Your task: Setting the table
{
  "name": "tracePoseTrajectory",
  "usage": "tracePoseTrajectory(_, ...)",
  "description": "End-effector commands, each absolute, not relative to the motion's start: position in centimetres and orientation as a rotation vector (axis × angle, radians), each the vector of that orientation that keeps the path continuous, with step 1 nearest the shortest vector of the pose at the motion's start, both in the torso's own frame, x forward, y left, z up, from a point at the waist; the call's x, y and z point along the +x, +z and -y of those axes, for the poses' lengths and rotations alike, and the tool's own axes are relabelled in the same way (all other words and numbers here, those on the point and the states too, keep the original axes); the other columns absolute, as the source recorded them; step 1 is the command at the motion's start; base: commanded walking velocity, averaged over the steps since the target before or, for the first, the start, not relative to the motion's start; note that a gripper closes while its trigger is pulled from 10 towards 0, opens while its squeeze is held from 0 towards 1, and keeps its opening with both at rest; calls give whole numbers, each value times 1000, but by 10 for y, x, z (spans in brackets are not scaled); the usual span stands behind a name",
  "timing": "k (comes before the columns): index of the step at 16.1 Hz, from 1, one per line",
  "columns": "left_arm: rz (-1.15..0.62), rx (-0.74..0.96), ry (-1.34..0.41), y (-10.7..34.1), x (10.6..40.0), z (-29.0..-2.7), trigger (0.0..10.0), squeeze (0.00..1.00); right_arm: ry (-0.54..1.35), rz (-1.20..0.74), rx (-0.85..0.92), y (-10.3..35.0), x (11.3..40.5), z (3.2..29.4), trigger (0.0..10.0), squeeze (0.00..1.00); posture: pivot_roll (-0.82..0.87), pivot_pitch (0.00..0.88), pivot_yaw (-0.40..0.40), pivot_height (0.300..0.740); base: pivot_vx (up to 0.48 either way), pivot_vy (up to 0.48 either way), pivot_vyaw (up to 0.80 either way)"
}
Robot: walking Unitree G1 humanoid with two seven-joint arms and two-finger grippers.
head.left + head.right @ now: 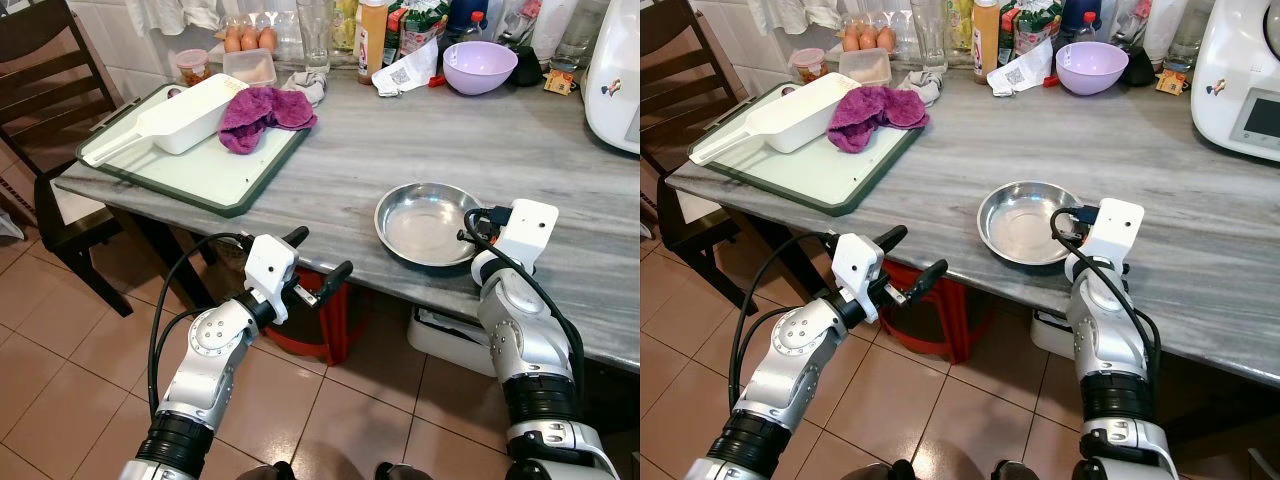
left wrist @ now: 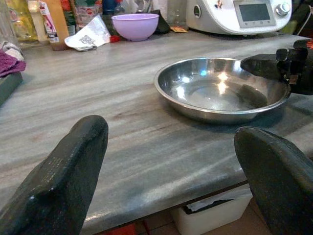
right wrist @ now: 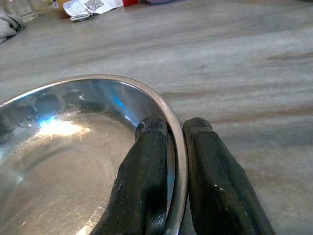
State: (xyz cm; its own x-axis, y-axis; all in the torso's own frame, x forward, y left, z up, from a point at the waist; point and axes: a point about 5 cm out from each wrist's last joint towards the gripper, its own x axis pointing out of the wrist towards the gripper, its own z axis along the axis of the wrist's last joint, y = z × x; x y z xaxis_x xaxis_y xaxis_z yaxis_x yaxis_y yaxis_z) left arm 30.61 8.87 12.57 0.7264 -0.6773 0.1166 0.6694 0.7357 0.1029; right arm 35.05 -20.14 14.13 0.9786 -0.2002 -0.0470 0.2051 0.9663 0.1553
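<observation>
Steel bowl (image 3: pixel 73 147) rim pinched by right gripper (image 3: pixel 176 147) on grey table (image 1: pixel 450 140); left gripper (image 1: pixel 320 255) spread, empty. Placing step judged; release called for next

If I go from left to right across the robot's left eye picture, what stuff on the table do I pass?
White scoop on the green tray → purple cloth → steel bowl, pinched by the right gripper → white appliance.

The right pincer (image 3: pixel 173 142) hides part of the steel bowl (image 1: pixel 425 222)'s rim, and the wrist view's lower left edge cuts the bowl off. At the head view's right edge the white appliance (image 1: pixel 615 80) is cropped; labels on the bottles (image 1: pixel 372 40) along the top are unreadable.
</observation>
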Motion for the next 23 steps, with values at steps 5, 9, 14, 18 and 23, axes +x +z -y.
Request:
tracePoseTrajectory(5, 148, 69, -726, 125, 307, -90, 10000, 0, -114, -60, 281, 140, 356, 188, 10000, 1000, -124, 115, 82, 740, 0, 0, 0)
tracePoseTrajectory(9, 152, 68, -719, 127, 309, -92, 10000, 0, -61, -16, 284, 147, 356, 181, 10000, 1000, -125, 115, 81, 740, 0, 0, 0)
tracePoseTrajectory(14, 146, 73, -715, 126, 311, -93, 10000, 0, -49, -72, 205, 136, 353, 180, 10000, 604, -125, 117, 83, 740, 0, 0, 0)
tracePoseTrajectory(18, 154, 70, -705, 126, 311, -93, 10000, 0, -113, 54, 143, 153, 350, 191, 10000, 1000, -126, 118, 84, 740, 0, 0, 0)
tracePoseTrajectory(23, 164, 68, -691, 127, 312, -94, 10000, 0, -47, -81, 240, 133, 350, 177, 10000, 1000, -126, 118, 84, 740, 0, 0, 0)
